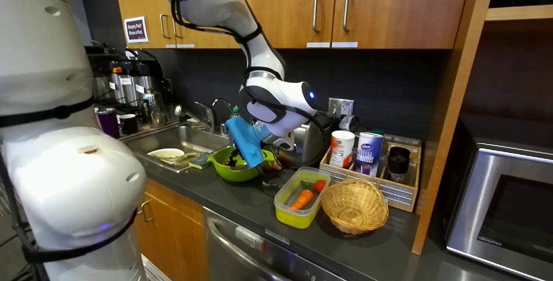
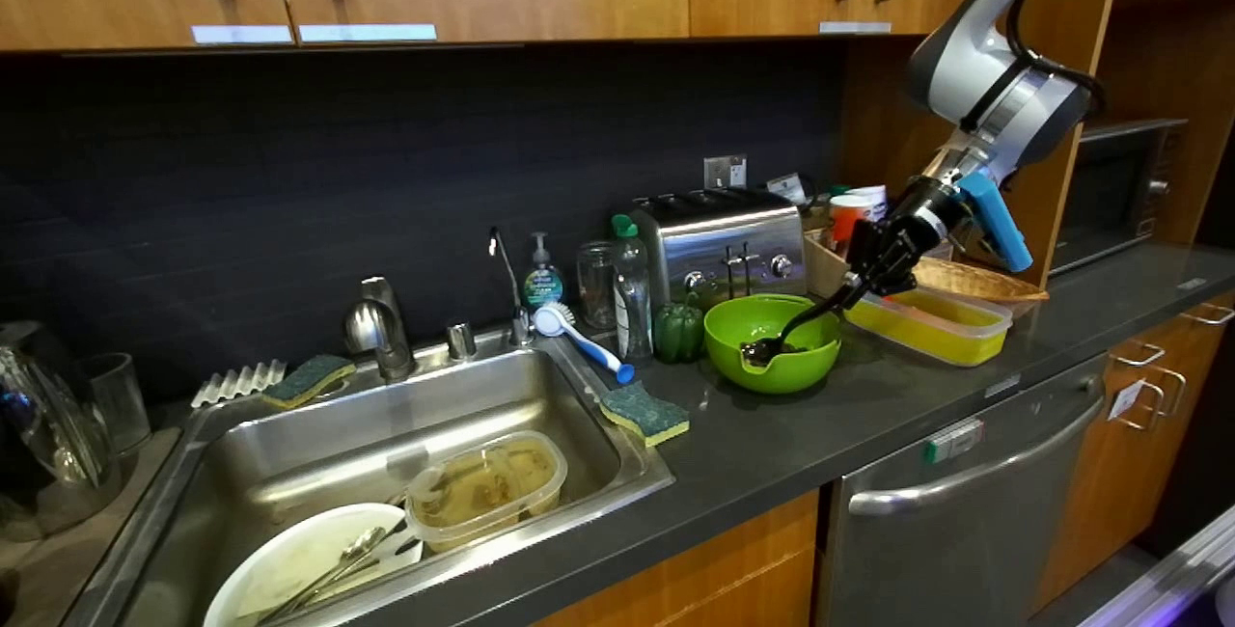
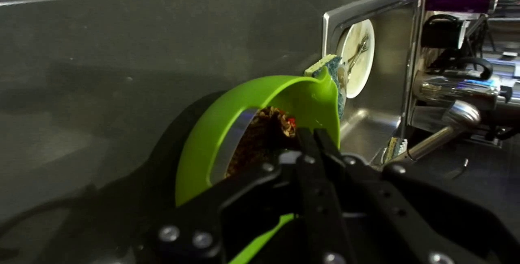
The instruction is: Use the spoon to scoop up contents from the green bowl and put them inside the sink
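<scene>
Fingers (image 3: pixel 316 191) hold black spoon (image 2: pixel 809 314) in green bowl (image 2: pixel 783 374)

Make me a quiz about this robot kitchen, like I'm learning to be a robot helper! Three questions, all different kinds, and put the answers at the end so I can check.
1. Pick one. Which tool, reaching into the green bowl, is the gripper holding?
A) a brush
B) a sponge
C) a black spoon

2. True or false? A white dish lies in the sink.

3. Fill in the blank. In an exterior view, an orange ____ lies in the rectangular container.

Key:
1. C
2. true
3. carrot
</scene>
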Available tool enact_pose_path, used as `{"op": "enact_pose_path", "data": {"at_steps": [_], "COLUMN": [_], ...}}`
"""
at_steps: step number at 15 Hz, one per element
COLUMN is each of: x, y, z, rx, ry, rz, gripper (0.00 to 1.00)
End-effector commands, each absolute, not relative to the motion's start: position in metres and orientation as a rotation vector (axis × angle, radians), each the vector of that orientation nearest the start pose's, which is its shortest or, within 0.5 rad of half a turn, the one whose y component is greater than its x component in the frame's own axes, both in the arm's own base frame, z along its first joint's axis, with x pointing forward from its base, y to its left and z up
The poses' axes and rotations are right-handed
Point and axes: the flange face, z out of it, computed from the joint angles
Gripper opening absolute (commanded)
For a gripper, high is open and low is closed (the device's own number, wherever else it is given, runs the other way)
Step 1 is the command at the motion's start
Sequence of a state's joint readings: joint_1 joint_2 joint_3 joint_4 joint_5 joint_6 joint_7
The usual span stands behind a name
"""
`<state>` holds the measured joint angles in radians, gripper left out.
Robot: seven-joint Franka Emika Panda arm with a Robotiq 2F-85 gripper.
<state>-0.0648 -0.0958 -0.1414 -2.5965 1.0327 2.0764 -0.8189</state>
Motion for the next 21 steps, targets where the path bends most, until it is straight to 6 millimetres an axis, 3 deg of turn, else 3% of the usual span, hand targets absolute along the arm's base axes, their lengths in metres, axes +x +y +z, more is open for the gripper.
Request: {"op": "enact_pose_path", "data": {"at_steps": [1,21], "x": [0.409,0.412], "y": [-0.049,-0.078], "z": [0.273,0.278], "rx": [-2.196,-2.086], "ry": [0.146,0.183], "rz": [-0.071,-0.123], "gripper": [0.01,0.01]}}
